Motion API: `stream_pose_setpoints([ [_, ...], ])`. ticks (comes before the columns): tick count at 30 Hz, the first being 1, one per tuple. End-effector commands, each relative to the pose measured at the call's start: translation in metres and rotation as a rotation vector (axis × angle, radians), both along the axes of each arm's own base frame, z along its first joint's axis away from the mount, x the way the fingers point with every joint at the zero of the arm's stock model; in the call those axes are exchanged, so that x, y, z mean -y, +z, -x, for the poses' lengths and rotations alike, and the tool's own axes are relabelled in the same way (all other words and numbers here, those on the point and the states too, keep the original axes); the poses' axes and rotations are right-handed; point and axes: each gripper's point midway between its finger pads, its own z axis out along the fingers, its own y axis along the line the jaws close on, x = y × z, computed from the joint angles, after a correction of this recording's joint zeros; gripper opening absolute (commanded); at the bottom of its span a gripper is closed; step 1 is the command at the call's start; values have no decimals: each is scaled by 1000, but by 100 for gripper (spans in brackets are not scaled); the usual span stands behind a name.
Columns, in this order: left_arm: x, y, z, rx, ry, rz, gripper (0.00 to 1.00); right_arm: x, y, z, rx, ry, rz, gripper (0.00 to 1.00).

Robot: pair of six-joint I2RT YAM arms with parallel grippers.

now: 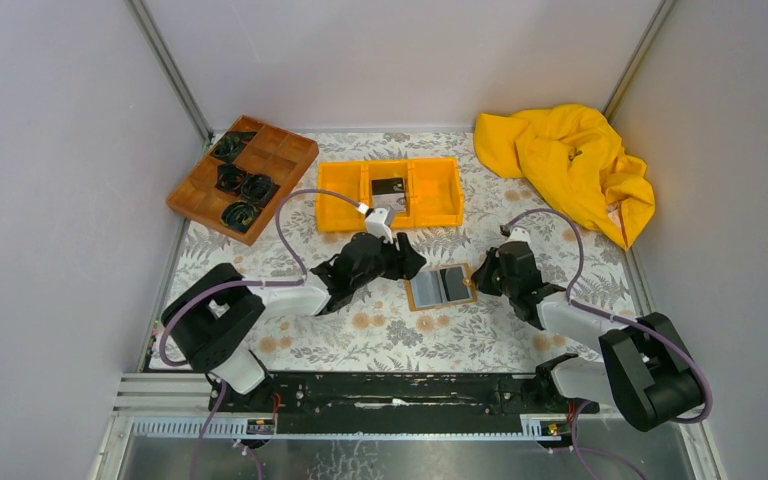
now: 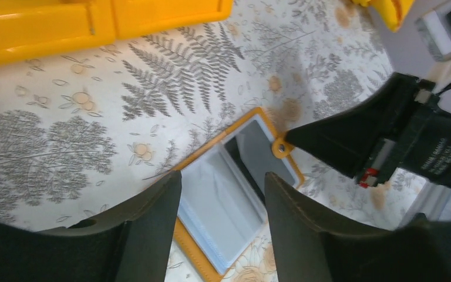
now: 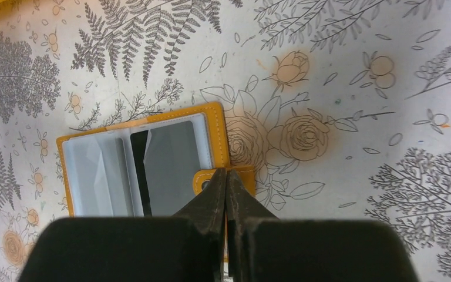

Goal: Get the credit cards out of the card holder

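The card holder (image 1: pixel 441 286) lies open at frame centre on the fern-printed tablecloth (image 1: pixel 380 330). It is a flat square with an orange-tan rim and glossy translucent sleeves, with one dark card (image 3: pixel 173 161) under the right sleeve.

Left gripper (image 2: pixel 222 179): fingers apart, grasping nothing, above the holder.

Right gripper (image 3: pixel 226 174): fingers pressed together, tips on the snap tab (image 3: pixel 201 181).

The top view shows the orange plastic bin (image 1: pixel 340 195), upper centre.

Card holder (image 1: pixel 441 286) is lying open on the table (image 1: pixel 380 335) between my two claws: left gripper (image 1: pixel 412 262) just to its left, right gripper (image 3: pixel 227 176) on its right, tips on the snap tab (image 3: pixel 242 172). Bin (image 1: pixel 340 200) sits behind it with one card (image 1: pixel 388 186) in the middle compartment. Divided tray (image 1: pixel 190 195) back left, crumpled cloth (image 1: pixel 570 160) back right.
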Motion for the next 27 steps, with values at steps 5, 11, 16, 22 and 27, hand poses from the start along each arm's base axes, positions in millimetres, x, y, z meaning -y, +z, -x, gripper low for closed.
stream_pose_setpoints([
  [5,30,12,10,-1,-138,136,68,-27,4,-7,-20,121,-60,0],
  [11,37,9,15,-36,-173,157,46,-39,6,-2,-16,177,-122,0],
  [16,52,8,27,-98,-267,244,14,-41,11,-2,10,186,-137,0],
  [22,59,-8,35,-212,-287,302,1,-41,10,-2,9,187,-138,0],
  [27,51,-40,25,-285,-198,187,0,-41,12,-2,19,186,-140,0],
])
